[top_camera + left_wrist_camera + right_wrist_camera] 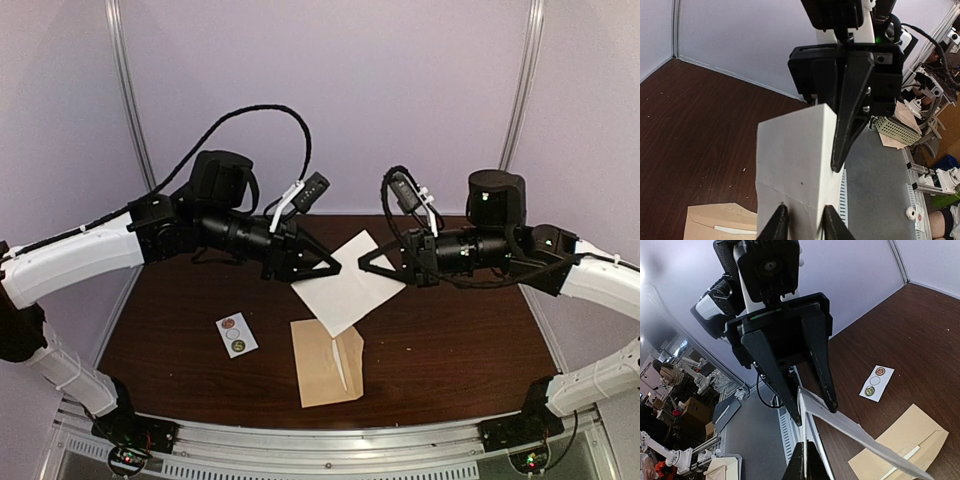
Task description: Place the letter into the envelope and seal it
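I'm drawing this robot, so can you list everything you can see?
letter: one, white, held up above the table between the arms
envelope: one, tan, flat on the table near the front
sticker card: one, white with round dots, on the table left of the envelope
table: one, dark brown
left end effector: one, black, open around the letter's corner
right end effector: one, black, shut on the letter's edge
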You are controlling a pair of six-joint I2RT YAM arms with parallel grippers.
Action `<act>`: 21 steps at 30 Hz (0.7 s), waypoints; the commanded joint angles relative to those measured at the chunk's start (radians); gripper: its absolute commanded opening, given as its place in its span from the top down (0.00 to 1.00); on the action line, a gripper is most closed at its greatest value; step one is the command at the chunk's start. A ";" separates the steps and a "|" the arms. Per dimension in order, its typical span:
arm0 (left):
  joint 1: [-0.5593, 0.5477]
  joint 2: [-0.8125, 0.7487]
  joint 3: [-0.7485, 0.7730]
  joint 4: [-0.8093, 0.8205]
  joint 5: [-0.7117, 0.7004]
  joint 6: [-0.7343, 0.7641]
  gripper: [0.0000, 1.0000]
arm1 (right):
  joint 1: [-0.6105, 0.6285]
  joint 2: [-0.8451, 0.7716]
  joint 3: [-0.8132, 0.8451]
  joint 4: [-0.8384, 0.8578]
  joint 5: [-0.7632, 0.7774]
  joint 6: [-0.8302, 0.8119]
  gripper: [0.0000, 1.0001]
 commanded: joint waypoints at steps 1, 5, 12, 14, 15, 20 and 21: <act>-0.009 0.017 0.000 0.012 0.050 0.008 0.83 | -0.001 0.010 0.047 -0.054 0.012 -0.037 1.00; -0.010 0.009 -0.017 0.024 0.046 -0.010 1.00 | -0.002 0.019 0.086 -0.129 0.129 -0.057 0.95; -0.011 -0.083 -0.172 0.289 -0.117 -0.191 1.00 | -0.012 -0.079 0.061 -0.105 0.391 -0.013 0.46; -0.010 -0.104 -0.223 0.405 -0.162 -0.256 1.00 | -0.014 -0.135 0.007 -0.030 0.434 0.023 0.28; -0.010 -0.111 -0.240 0.458 -0.181 -0.294 1.00 | -0.015 -0.167 -0.024 0.013 0.451 0.047 0.21; -0.009 -0.142 -0.314 0.714 -0.236 -0.390 1.00 | -0.015 -0.226 -0.159 0.205 0.440 0.166 0.01; -0.009 -0.145 -0.320 0.743 -0.237 -0.399 1.00 | -0.014 -0.225 -0.180 0.246 0.422 0.184 0.00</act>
